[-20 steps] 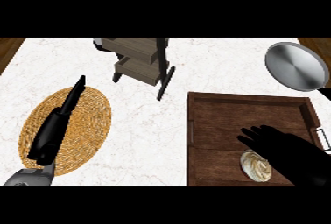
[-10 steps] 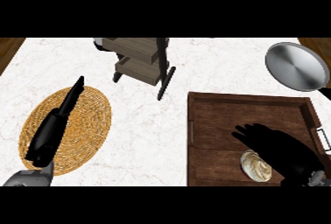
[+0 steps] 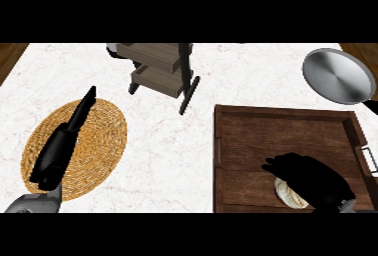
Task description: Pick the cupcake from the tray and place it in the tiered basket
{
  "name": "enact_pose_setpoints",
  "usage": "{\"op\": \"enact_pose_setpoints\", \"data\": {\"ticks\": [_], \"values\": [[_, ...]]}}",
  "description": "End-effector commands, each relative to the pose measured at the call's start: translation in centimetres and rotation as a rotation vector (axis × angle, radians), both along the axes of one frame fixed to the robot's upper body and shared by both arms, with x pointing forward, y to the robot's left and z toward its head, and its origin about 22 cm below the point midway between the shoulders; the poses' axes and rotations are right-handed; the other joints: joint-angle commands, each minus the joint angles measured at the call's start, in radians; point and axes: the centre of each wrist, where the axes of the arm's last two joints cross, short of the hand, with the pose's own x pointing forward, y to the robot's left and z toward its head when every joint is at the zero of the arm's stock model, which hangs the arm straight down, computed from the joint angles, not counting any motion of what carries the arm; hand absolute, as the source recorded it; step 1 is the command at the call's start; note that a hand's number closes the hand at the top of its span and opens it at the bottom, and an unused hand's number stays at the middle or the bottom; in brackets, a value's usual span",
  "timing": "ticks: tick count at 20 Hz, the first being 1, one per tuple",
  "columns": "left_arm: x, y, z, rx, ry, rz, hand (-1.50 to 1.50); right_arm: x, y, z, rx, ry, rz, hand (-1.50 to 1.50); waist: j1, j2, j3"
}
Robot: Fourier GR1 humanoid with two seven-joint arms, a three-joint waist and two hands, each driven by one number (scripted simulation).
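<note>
The cupcake (image 3: 286, 196) sits in the tray (image 3: 280, 132), at the tray's near edge and a little right of its middle. Only a pale crescent of it shows, because your right hand (image 3: 310, 180) lies on top of it.

Treat it as light, soft and easily crushed. The top will probably smear or dent if you press down on it, and the paper-like sides may give if you squeeze. Take it low around the sides, from opposite flanks, and lift it straight up without tipping it.

The right hand comes in from the tray's near right corner. It is turned palm-down and angled toward the tray's left rail, and it covers most of the cupcake. From this view you cannot tell whether it has closed on the cupcake or only hovers over it, so check that before you lift.

The tiered basket (image 3: 159, 62) stands on the worktop (image 3: 177, 145) beyond the tray's far left corner, well apart from it. You will need to carry the cupcake out over the far rail.

A metal pan (image 3: 338, 75) lies just past the tray's far right corner.

Your left hand (image 3: 59, 150) rests well to the tray's left, stretched out flat and straight over a round woven mat (image 3: 103, 140), holding nothing.
</note>
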Motion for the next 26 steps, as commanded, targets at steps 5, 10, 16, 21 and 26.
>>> {"op": "enact_pose_setpoints", "data": {"ticks": [5, 10, 16, 21, 26], "values": [[-0.5, 0.5, 0.1, 0.009, -0.005, -0.011, 0.0, 0.0, 0.5, -1.1, 0.154, 0.011, 0.079, 1.5, 0.001, 0.0, 0.001], [0.2, -0.4, -1.0, 0.014, -0.006, 0.006, 0.0, -1.0, 2.1, 0.2, 0.248, -0.082, 0.116, 1.5, -0.005, 0.0, 0.001], [0.0, -0.1, 0.2, -0.002, 0.014, 0.009, 0.0, 2.8, -1.6, 4.9, 0.209, -0.283, -0.179, 1.5, -0.002, -0.001, 0.0], [-0.3, 0.1, -0.3, 0.008, 0.021, 0.01, 0.0, 4.3, -6.8, 9.1, 0.063, -0.519, -0.745, 1.5, -0.032, -0.009, -0.005], [0.0, 1.0, 0.2, 0.01, 0.02, -0.005, 0.0, 5.4, -3.7, 16.6, 0.185, -0.623, -0.865, 1.5, 0.007, -0.005, -0.003]]}}
